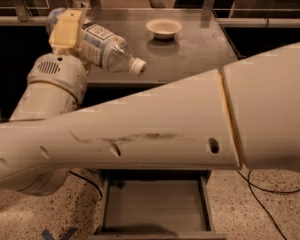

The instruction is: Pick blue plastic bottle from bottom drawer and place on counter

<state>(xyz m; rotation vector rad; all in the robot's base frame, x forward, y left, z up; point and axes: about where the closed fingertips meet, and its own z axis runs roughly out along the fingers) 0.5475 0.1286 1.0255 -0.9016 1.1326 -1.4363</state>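
Note:
My gripper (72, 31) is raised at the upper left, over the left front part of the counter (200, 49). Its cream fingers (66, 29) are shut on the blue plastic bottle (107, 49), which lies tilted with its white cap pointing down to the right. The bottle is held in the air above the counter's front edge. The bottom drawer (155, 209) stands pulled open below my arm, with a bare floor. My big white arm crosses the middle of the view and hides the upper drawers.
A cream bowl (164, 27) sits on the counter towards the back. A black cable (262, 196) lies on the speckled floor at the right. Dark cabinets stand on both sides of the counter.

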